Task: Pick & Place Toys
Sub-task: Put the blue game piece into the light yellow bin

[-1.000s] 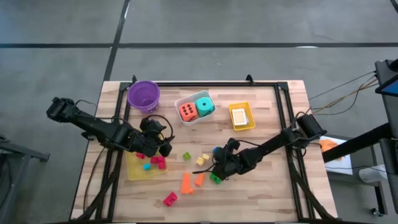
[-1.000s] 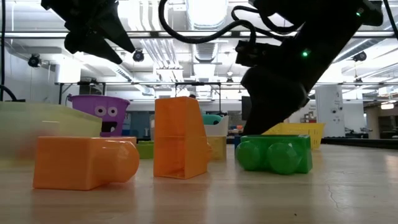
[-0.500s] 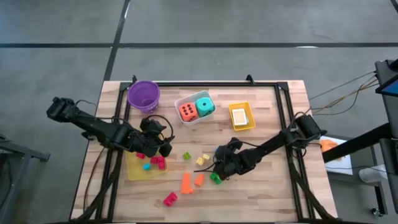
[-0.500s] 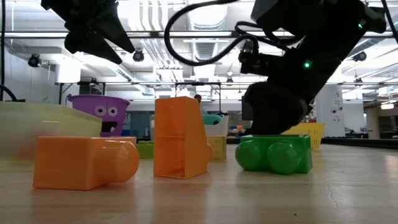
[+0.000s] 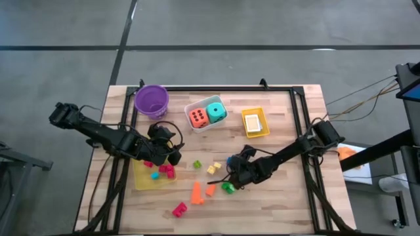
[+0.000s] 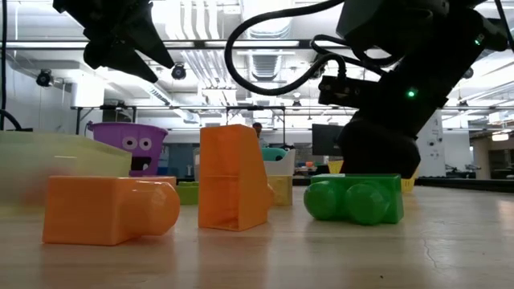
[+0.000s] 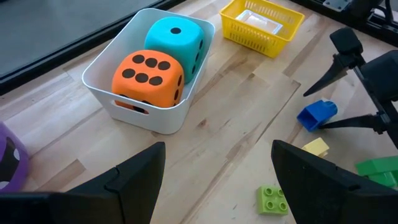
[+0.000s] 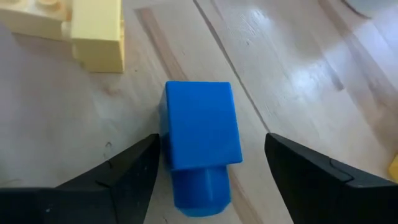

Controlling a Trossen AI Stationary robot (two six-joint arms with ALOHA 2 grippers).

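The blue block (image 8: pixel 200 146) is lying on the tabletop (image 5: pixel 289 118) near its middle, toward the front edge, and my right gripper (image 8: pixel 211 168) is hovering right over it with the fingers (image 8: pixel 121 180) standing apart, one on each side, neither touching it. Just beside the blue block the yellow blocks (image 8: pixel 93 25) are sitting on the wood. In the high view a green block (image 5: pixel 228 187) is lying just in front of my right gripper (image 5: pixel 231 172), with two orange blocks (image 5: pixel 195 192) near it and a red block (image 5: pixel 178 210) closer to the front edge.

My left gripper (image 5: pixel 172 156) is hanging over the yellow tray (image 5: pixel 141 180) near the left edge, fingers spread and holding nothing. Toward the back edge the white tray (image 7: pixel 149 115) is holding the orange die (image 7: pixel 148 78) and the teal die (image 7: pixel 175 40), touching each other. The yellow basket (image 7: pixel 261 25) is standing to its right, the purple bowl (image 5: pixel 151 100) to its left.
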